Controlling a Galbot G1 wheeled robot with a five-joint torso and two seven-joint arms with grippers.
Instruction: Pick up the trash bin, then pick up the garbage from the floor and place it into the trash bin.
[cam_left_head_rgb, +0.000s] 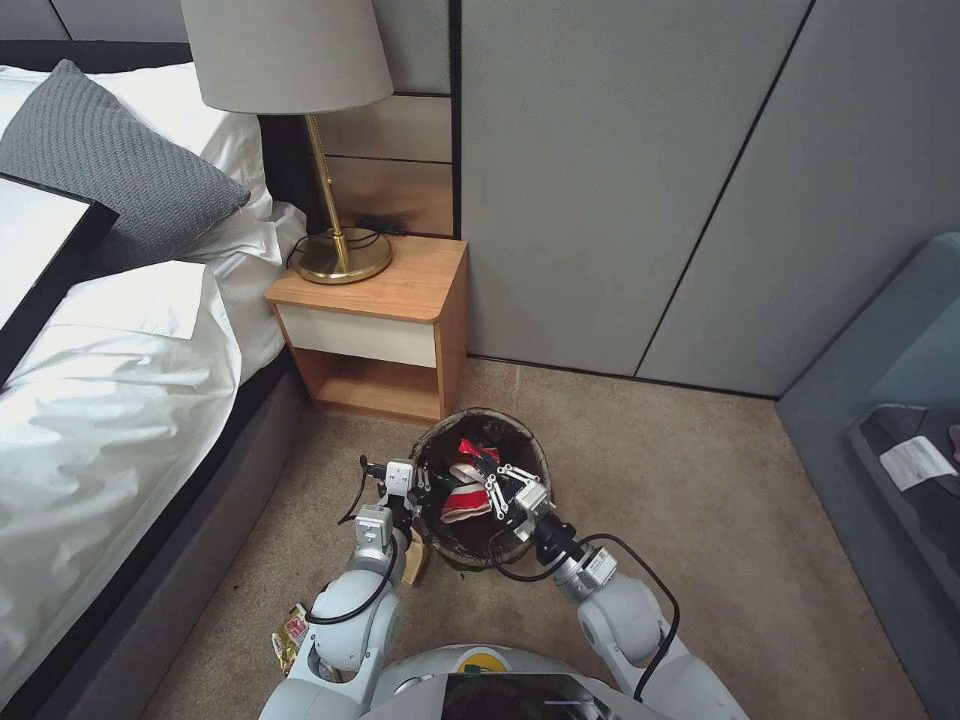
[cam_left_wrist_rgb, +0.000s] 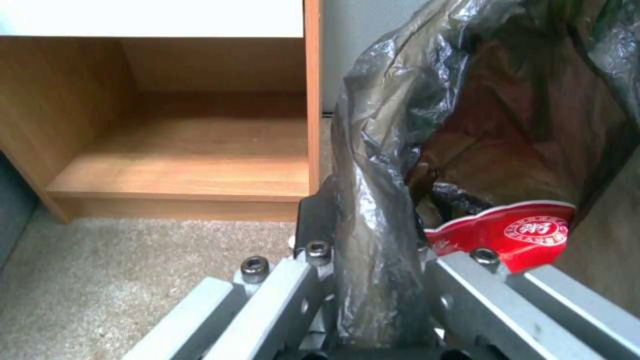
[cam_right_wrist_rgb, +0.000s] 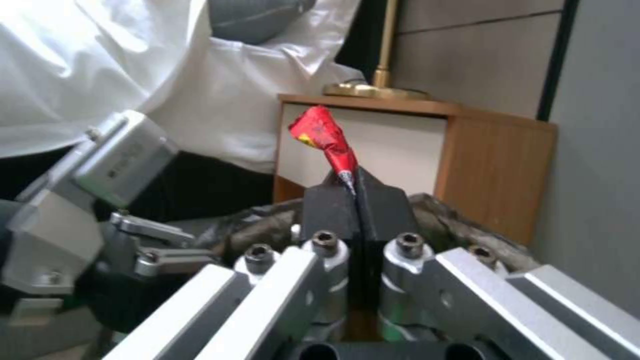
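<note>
The trash bin (cam_left_head_rgb: 520, 450) sits on the carpet between both claws. The left claw (cam_left_head_rgb: 418, 488) is clamped on its bagged rim, a crushed red-and-white cup (cam_left_head_rgb: 462, 498) just beyond. Over the opening, the right claw (cam_left_head_rgb: 492, 478) pinches a red wrapper (cam_right_wrist_rgb: 324, 135).

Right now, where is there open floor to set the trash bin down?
Bare carpet runs right of the trash bin toward the grey wall panels. It is crowded on the left: the nightstand, the bed and a snack wrapper by the left arm.
</note>
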